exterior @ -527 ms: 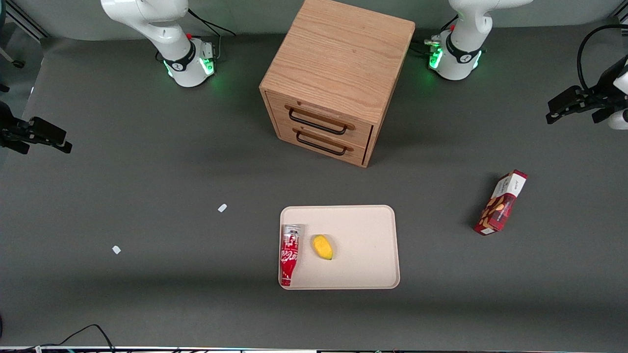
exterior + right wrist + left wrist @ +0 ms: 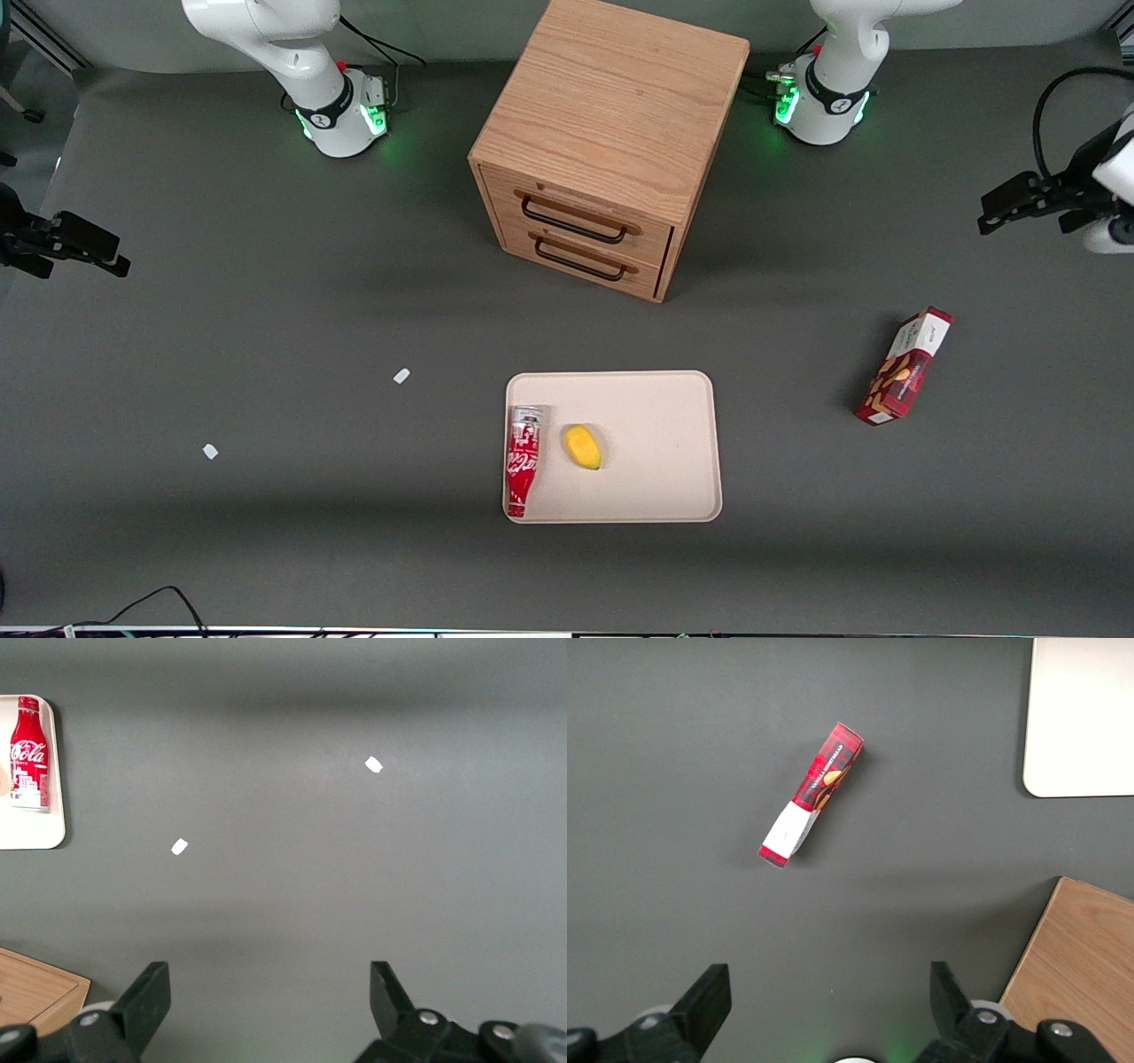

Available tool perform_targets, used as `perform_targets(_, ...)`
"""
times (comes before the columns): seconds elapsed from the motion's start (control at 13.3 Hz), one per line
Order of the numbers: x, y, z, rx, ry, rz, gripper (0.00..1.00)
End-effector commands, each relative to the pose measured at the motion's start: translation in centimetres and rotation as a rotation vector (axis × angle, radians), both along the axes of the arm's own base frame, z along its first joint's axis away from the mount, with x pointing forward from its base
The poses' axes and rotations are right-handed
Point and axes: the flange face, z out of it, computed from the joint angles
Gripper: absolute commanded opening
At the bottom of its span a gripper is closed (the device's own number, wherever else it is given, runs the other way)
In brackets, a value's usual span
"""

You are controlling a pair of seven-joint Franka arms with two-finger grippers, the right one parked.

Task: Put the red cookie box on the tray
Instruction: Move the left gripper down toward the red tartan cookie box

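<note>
The red cookie box [image 2: 904, 366] lies on the grey counter [image 2: 266, 310], well apart from my hand [image 2: 1019, 199] and nearer the front camera than it is, with nothing gripping it. My hand hangs high over the working arm's end of the counter, its fingers [image 2: 709, 997] spread wide with only bare counter showing between them. In my wrist view the box [image 2: 812, 794] lies slanted on its long side, its white end panel pointing toward my hand and its dark-red pictured end pointing away. It touches nothing else. The tray [image 2: 656, 425] sits flat on the counter, farther from my hand than the box is, toward the middle of the counter and close to the front camera; a rounded corner of it [image 2: 1081, 726] shows in my wrist view, clear of the box. On the tray a red soda bottle [image 2: 523, 459] lies along the rim nearest the parked arm, and a small yellow fruit [image 2: 583, 446] rests just beside it, not touching. The wooden drawer cabinet [image 2: 602, 133] stands at mid-counter with both drawers closed; one edge of it [image 2: 1076, 966] shows close by my hand. Two small white scraps [image 2: 401, 376] lie toward the parked arm's end.
</note>
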Motion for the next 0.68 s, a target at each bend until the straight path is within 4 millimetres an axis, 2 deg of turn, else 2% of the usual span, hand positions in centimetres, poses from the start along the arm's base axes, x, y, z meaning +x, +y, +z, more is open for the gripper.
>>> perform_targets(0.0, 2.2, 0.1, -5.0, -0.004, 0.052, -0.097, 1.0)
perform_targets(0.23, 4.1, 0.8, -11.6, 0.024, 0.075, -0.186, 1.0)
perform_targets(0.45, 6.0, 1.0, -18.0, 0.039, 0.124, -0.352, 1.0)
perform_targets(0.6, 5.5, 1.0, -22.3, 0.053, 0.105, -0.411, 1.0)
